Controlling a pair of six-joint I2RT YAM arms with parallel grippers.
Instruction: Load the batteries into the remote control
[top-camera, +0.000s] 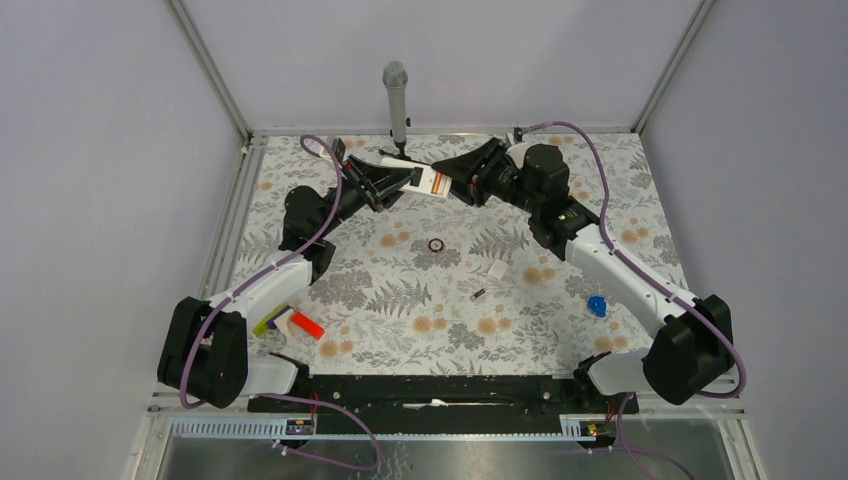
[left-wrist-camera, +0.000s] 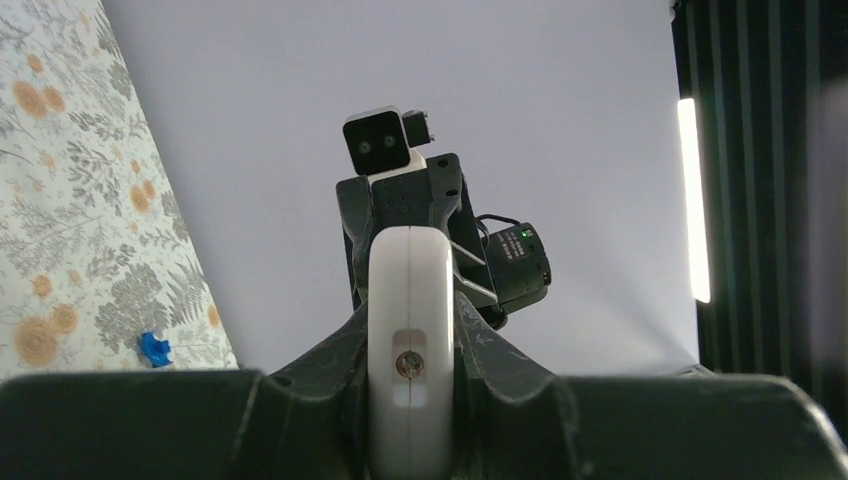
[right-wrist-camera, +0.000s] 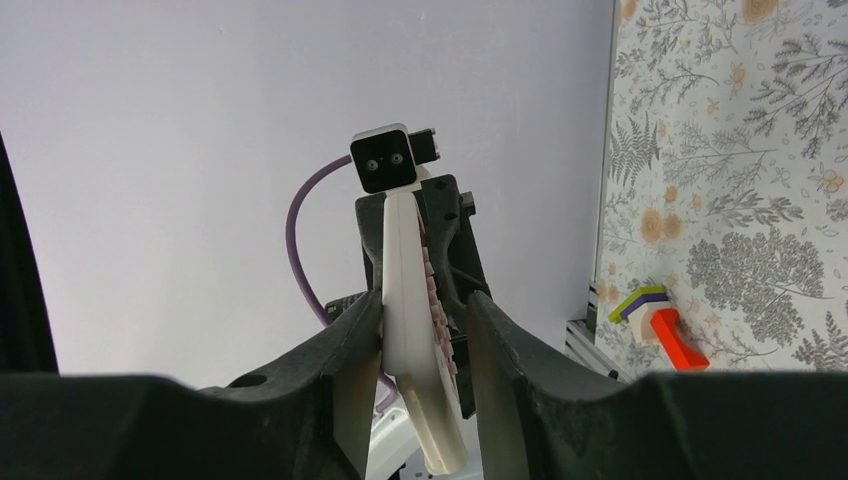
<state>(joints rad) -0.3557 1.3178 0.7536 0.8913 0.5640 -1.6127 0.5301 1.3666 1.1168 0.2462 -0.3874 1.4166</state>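
Left wrist view puts the remote control edge-on: a slim, rigid white plastic slab with rounded corners, a moulded seam down its side and a small screw sunk in a recess. It looks light and stiff. The shell is smooth, though, so I judge it apt to slip or pivot if pinched near one end. The broad front and back are the faces to clamp, clear of the battery bay so that it can be reached. The left gripper has it that way, dark fingers pressed against both broad faces. Top external view shows the handset lifted off the table at the far side, bridged between the two arms near a microphone. In the right wrist view the right gripper straddles the other end. One finger lies against the white back and the other stands beside the raised pinkish buttons; whether that second one has made contact I cannot tell. A copper-orange streak shows on the remote's upturned face, perhaps a cell in place, but it is too small to be sure. One battery lies loose on the floral cloth, well apart from the handset: tiny, hard, round, likely to roll, best pinched across its middle. Near it sit a white tile, a dark ring and a blue piece. A red-and-white block lies by the left arm's base.
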